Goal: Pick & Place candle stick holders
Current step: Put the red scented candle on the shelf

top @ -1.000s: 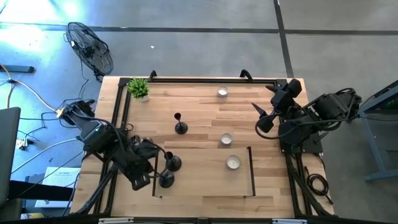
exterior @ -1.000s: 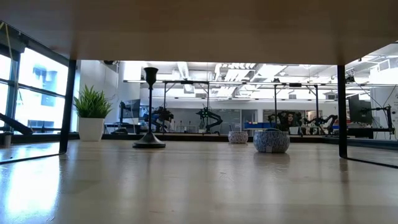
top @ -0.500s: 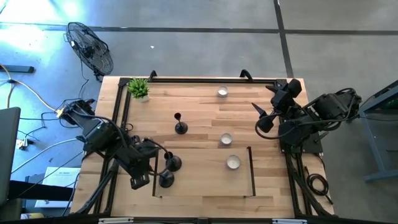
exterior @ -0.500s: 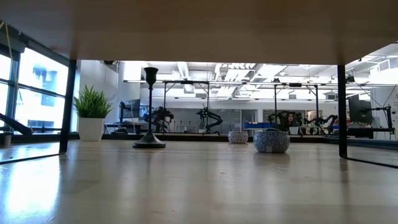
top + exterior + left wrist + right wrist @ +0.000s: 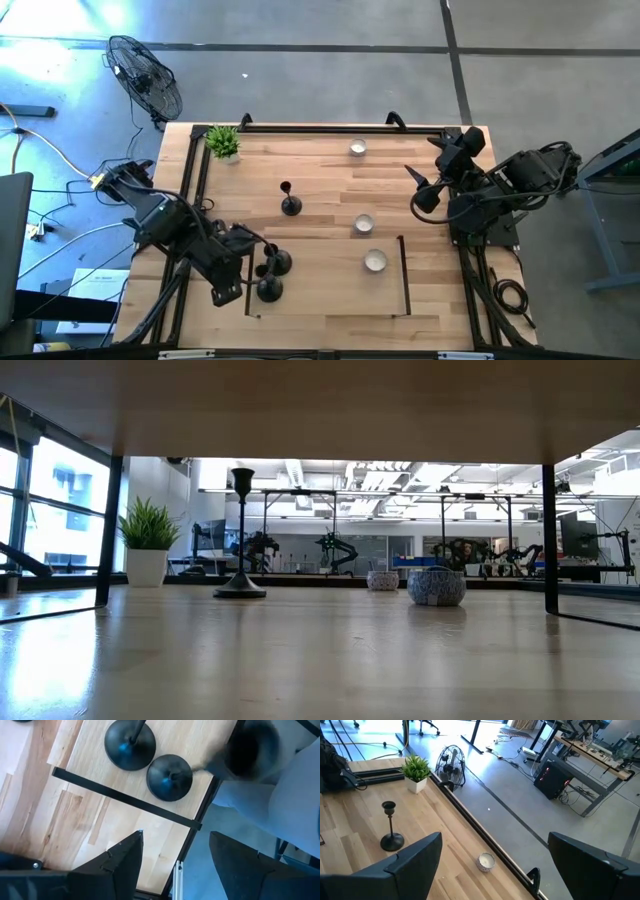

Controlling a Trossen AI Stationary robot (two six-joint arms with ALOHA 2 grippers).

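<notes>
Two candle stick holders seen upright, bases touching, inside black frame at desk near-left corner; third mid-desk, stem vertical, well apart. Left gripper just beside pair, fingers spread, nothing held. Right gripper parked far side, fingers released, farther from third holder

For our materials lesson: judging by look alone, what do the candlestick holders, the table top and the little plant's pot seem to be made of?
Candlestick holders: probably metal, matte black; soft sheen on the domed bases, very thin stems.
Table top: pale wood, smooth finish; plank seams and grain show.
Plant pot: plain white, perhaps ceramic or plastic; the look leaves it open.
</notes>
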